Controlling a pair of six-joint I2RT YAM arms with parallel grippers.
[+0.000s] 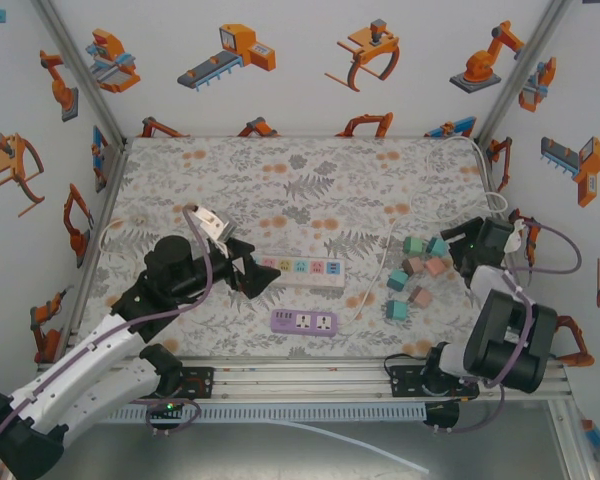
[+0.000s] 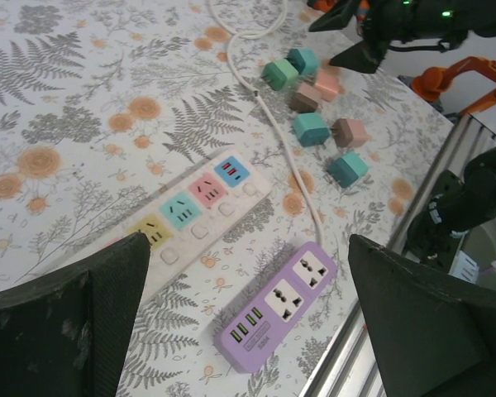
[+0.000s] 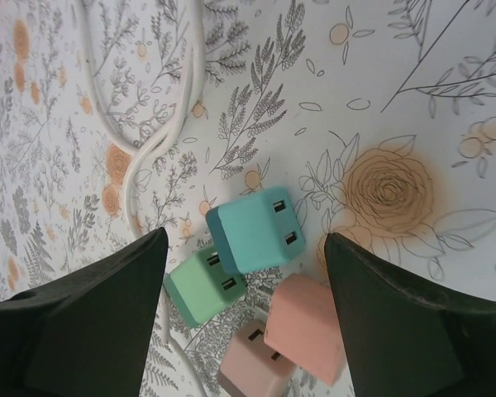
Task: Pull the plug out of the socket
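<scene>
Though print on the purple plastic power strip (image 2: pixel 273 310) seems unreadable, left gripper (image 2: pixel 246 248) and right gripper (image 3: pixel 244 240) hang released.

Setting: robot test cell in a lab, a boxed-in bench. Aluminium extrusion posts (image 1: pixel 80 72) frame white wall panels (image 1: pixel 280 95) printed with orange robot-arm graphics (grippers and conveyors too). Floral-print table sheet (image 1: pixel 310 185) underneath, with a slotted mounting rail (image 1: pixel 310 378) along the near edge.

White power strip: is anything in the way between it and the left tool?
Nothing visible is. The left tool hangs open just by the end of the white power strip. The purple strip lies beside it, not between.
</scene>
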